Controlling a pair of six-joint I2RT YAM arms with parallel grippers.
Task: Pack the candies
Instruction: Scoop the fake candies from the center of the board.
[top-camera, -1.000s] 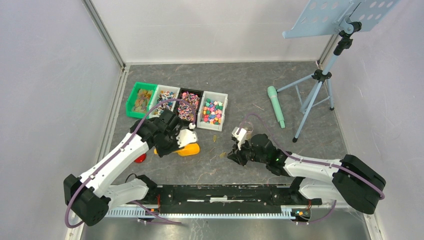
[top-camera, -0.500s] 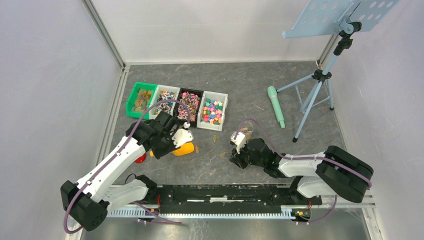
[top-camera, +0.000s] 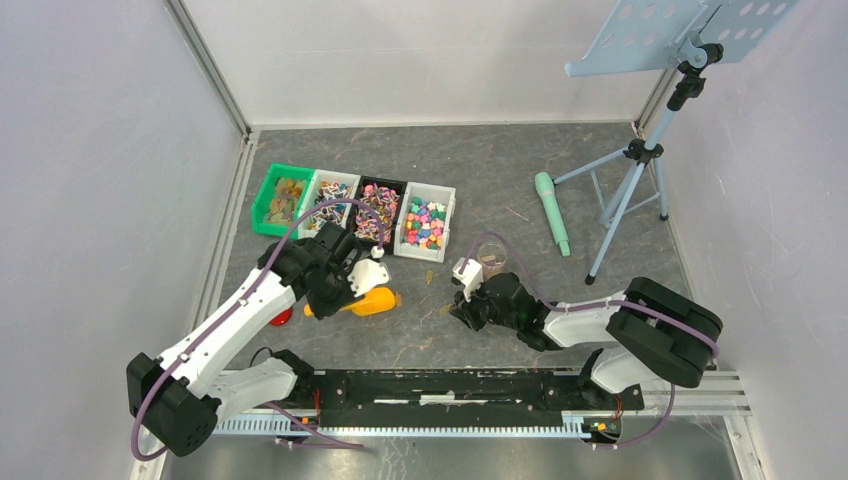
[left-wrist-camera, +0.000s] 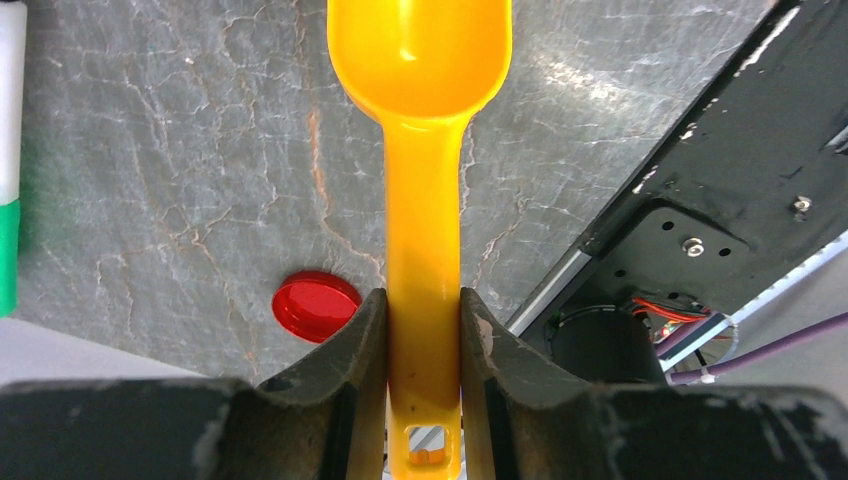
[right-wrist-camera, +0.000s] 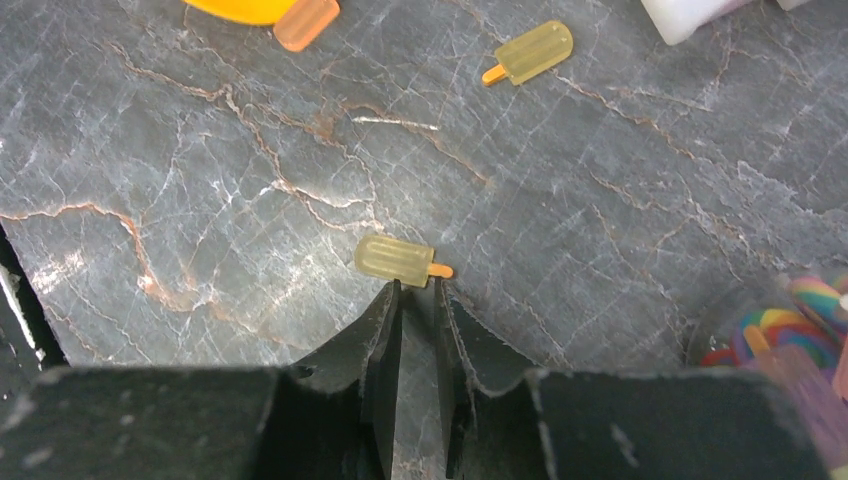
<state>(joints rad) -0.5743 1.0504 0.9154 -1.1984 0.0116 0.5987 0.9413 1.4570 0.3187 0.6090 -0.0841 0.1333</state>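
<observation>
Left pincer (left-wrist-camera: 423, 298) pinched the scoop (left-wrist-camera: 420, 60) by its handle for ladling.
Right pincer (right-wrist-camera: 418, 289), barely spread, aimed at a stray candy (right-wrist-camera: 393, 258) at twelve o'clock.

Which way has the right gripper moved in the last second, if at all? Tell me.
Yes: the right gripper shifted left, ending closer under the white bin.

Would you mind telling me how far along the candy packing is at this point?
Done: the clear cup already holds a few sweets. In hand: the left gripper grips the empty-looking orange scoop; the right gripper hovers open at a loose popsicle candy. Left: another stray, bins stocked, red lid aside.
</observation>
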